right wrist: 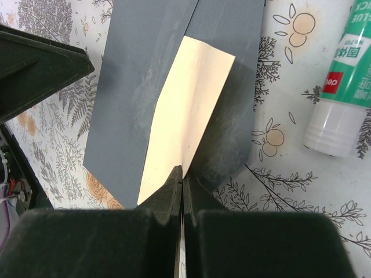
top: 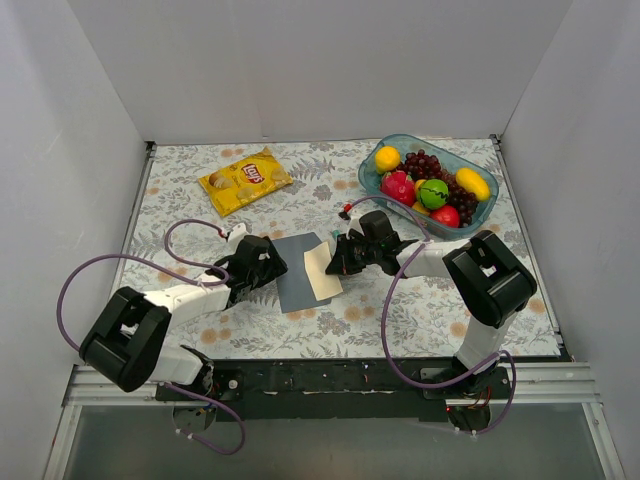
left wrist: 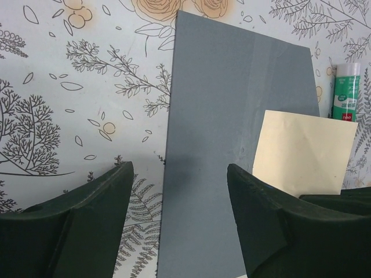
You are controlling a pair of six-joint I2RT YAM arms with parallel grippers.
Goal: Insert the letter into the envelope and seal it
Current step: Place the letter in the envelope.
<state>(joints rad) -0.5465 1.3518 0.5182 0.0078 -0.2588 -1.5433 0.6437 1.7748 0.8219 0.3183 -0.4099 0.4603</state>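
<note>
Top external: thin letter (top: 322, 272) half inside flat envelope (top: 293, 270) at table (top: 430, 305) middle, poking out toward 3 o'clock. Right gripper (right wrist: 182, 174) pinched shut on its free edge. Left gripper (left wrist: 178, 174) spread apart, empty. Light, bendy paper; best held gently by that edge.

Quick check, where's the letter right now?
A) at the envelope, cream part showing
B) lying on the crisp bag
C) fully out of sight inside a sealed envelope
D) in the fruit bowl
A: the letter shows cream against the grey envelope, its near tip at the shut fingertips of the right gripper. The crisp bag lies well apart from it.
</note>
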